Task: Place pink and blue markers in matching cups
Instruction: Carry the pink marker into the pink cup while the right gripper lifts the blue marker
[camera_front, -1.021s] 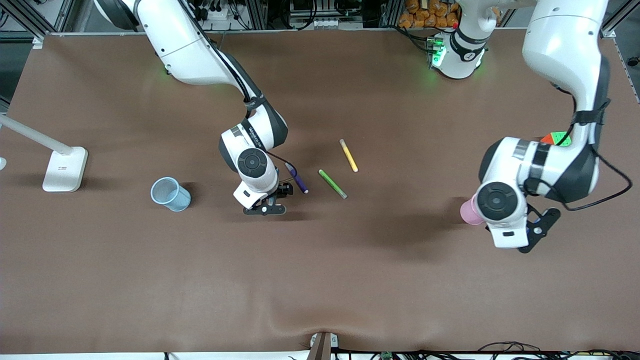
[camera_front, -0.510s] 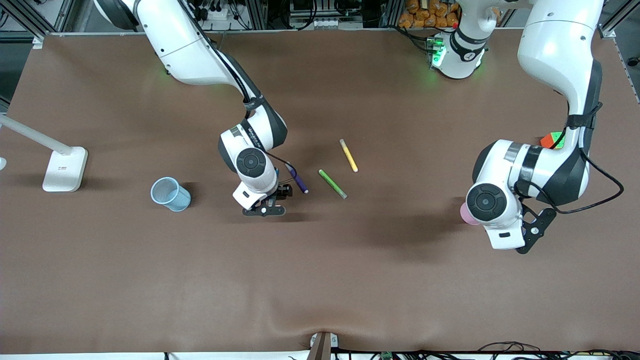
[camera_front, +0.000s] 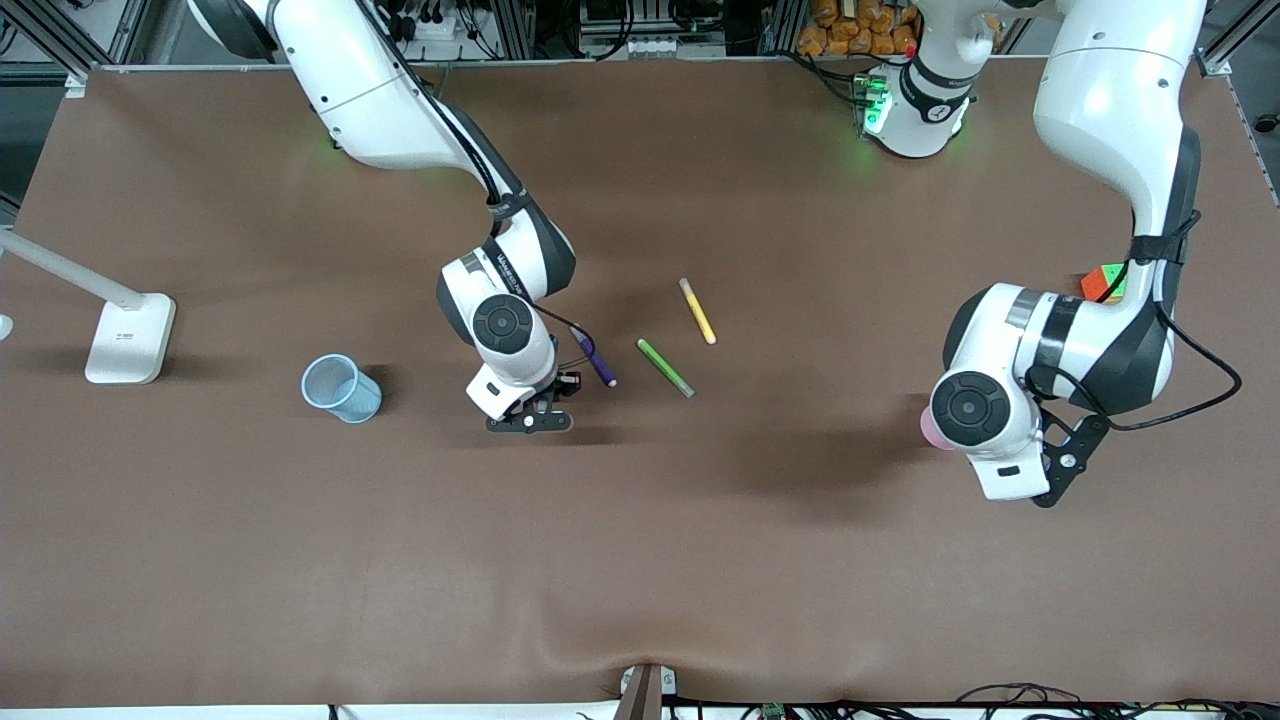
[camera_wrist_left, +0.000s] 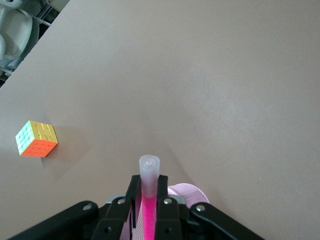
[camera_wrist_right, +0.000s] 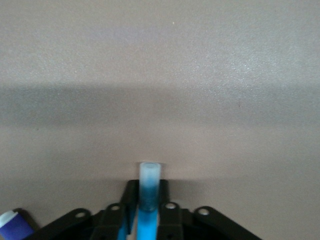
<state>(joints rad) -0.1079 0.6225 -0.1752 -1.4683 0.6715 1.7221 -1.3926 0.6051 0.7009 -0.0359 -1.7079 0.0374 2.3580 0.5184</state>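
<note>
My right gripper (camera_wrist_right: 148, 190) is shut on the blue marker (camera_wrist_right: 148, 200), whose pale cap sticks out past the fingertips. In the front view this gripper (camera_front: 532, 416) is low at the table beside the purple marker (camera_front: 597, 362), with the blue cup (camera_front: 342, 388) standing toward the right arm's end. My left gripper (camera_wrist_left: 148, 182) is shut on the pink marker (camera_wrist_left: 149, 202) and holds it over the pink cup (camera_wrist_left: 192, 195). The left arm's wrist hides most of the pink cup (camera_front: 928, 430) in the front view, where the left gripper (camera_front: 1062, 468) shows as a black bracket.
A green marker (camera_front: 665, 367) and a yellow marker (camera_front: 697, 310) lie mid-table, beside the purple marker (camera_wrist_right: 12, 225). A colourful cube (camera_front: 1105, 281) (camera_wrist_left: 36, 139) sits toward the left arm's end. A white lamp base (camera_front: 130, 338) stands at the right arm's end.
The right gripper has closed from wide open onto the blue marker. The left arm has shifted slightly toward the right arm's end, covering more of the pink cup.
</note>
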